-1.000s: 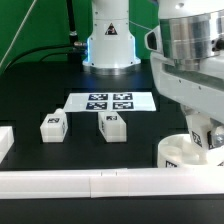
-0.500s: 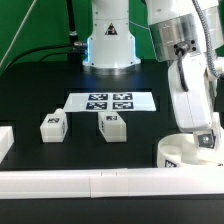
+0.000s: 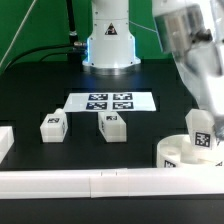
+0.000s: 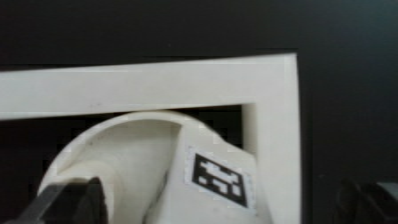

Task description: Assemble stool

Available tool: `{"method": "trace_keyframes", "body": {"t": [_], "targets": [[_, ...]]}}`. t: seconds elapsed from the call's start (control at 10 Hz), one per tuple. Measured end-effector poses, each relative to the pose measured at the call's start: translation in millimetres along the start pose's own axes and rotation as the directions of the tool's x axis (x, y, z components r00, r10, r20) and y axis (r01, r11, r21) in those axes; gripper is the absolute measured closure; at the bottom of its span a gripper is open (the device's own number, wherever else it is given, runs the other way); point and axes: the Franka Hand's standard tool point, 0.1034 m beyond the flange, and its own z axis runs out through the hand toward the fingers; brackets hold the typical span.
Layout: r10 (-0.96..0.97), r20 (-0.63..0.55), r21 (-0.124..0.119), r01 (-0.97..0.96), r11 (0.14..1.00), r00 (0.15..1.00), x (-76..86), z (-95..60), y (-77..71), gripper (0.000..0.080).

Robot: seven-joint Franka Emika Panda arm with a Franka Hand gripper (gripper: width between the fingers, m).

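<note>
— Where do we stand with the stool?

— We take this to be the first leg going in. The seat drum [image 3: 178, 153] sits on the desk [image 3: 150, 125] at the exterior view's right, against the long white rail [image 3: 100, 183]. One leg [image 3: 200, 136] stands up out of it, a little tilted, with its tag facing the camera. A second leg [image 3: 52, 126] and a third leg [image 3: 112, 127] lie loose near the marker board [image 3: 110, 101], well apart from the drum.

— Does the end effector [image 4: 214, 205] have that leg?

— No, it has let go. In the exterior view the arm [image 3: 195, 55] is a blur above the leg. The wrist view gives us two dark fingers [image 4: 68, 200], wide apart, one on each side of the tagged white part, and neither presses on it.

— So what does the next move call for?

— We judge that the leg must be brought upright and pushed fully home in its notch. The rail in front of the drum should help keep it from sliding. Once the leg is seated, we want a straight lift clear of it so nothing drags it loose. After that we go for the nearer loose leg.
</note>
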Motion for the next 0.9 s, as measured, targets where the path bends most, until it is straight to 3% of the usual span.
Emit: {"method": "trace_keyframes", "body": {"t": [0.2,0.5,0.6,0.7,0.8,0.9], "targets": [[-0.173,0.013,0.000,0.173,0.985,0.985,-7.3,-13.9,-3.0,0.0151],[-0.370,0.013,-0.003,0.370,0.929,0.929,-5.9,-11.3,-1.4,0.0150],[-0.461,0.023,-0.021,0.461,0.887,0.887,-7.8,-11.9,1.3,0.0150],[-0.593,0.071,-0.099,0.597,0.796,0.802,-16.5,-19.2,8.7,0.0150],[-0.694,0.091,-0.122,0.699,0.704,0.715,-21.6,-24.4,6.6,0.0150],[-0.758,0.100,-0.123,0.764,0.634,0.645,-22.1,-22.9,7.9,0.0150]]}}
